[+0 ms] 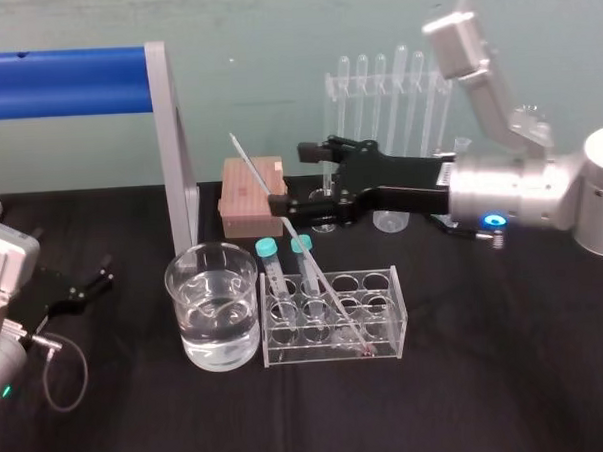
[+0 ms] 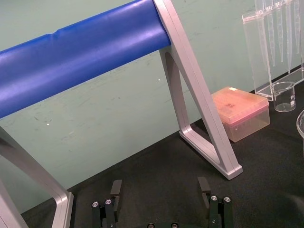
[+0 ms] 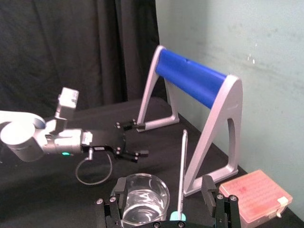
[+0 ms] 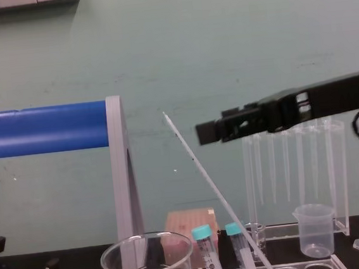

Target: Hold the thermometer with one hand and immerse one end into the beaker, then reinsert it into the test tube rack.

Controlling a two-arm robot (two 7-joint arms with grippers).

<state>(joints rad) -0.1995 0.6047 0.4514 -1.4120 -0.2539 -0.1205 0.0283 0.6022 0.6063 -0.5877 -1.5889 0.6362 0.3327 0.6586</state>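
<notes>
Now | right pincer [image 1: 291, 176] spread, moving toward thermometer [image 3: 183, 166] to pinch | thermometer leans in test tube rack [image 1: 395, 312], beaker [image 1: 181, 306] alongside for dip | left pincer [image 1: 105, 275] spread, parked.

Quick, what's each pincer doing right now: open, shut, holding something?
Left pincer: open, empty.
Right pincer: open, empty, fingers not yet around the thermometer, which leans in the test tube rack.

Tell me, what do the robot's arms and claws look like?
The right gripper is black with two slim fingers, on a thick silver cylindrical wrist with a glowing blue light. The left gripper is black too, on a pale grey arm with a small green light and a looping grey cable.
</notes>
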